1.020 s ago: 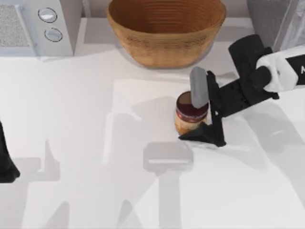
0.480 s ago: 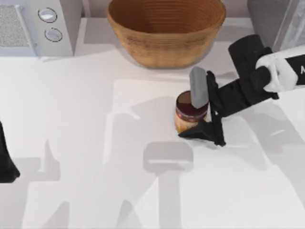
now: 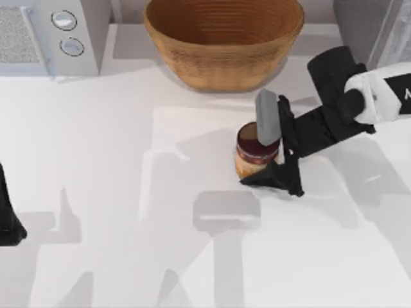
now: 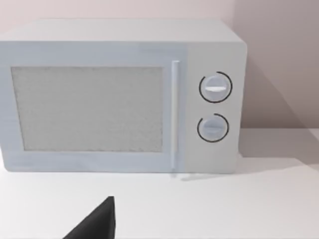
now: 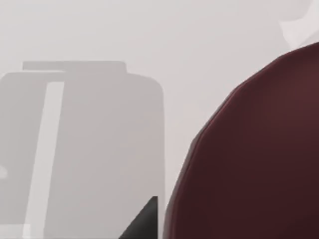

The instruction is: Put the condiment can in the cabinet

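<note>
Little has shifted across the last second: the right claw [image 3: 268, 157] has crept a touch toward the top of the frame while the condiment can [image 3: 255, 153] stands where it stood, just right of centre on the white worktop [image 3: 115, 179]. One grey finger [image 3: 268, 117] lies over the upper right of the can's maroon lid; the dark finger reaches along the can's lower side, so the can sits between the two. They look drawn in against the can, though whether they actually grip it cannot be told from above. In the right wrist view the maroon lid [image 5: 249, 154] looms close.

The can stands upright, its long axis vertical, an orange-yellow band showing under the lid. It lies at the tip of the right claw, to the claw's left in the frame, with the arm reaching in from the right edge. The cabinet [image 3: 369, 29], grey and speckled, stands in the upper right corner, behind that arm, so the coming carry looks to run up and to the right. The right arm is by far the nearer; the left claw [image 3: 8, 221] rests at the lower left edge, well apart, its state not discernible.

A woven basket [image 3: 223, 38] sits at top centre, near the can. A microwave [image 4: 119, 94] with two round knobs occupies the upper left. No brand name or writing can be read on the can or anything else.
</note>
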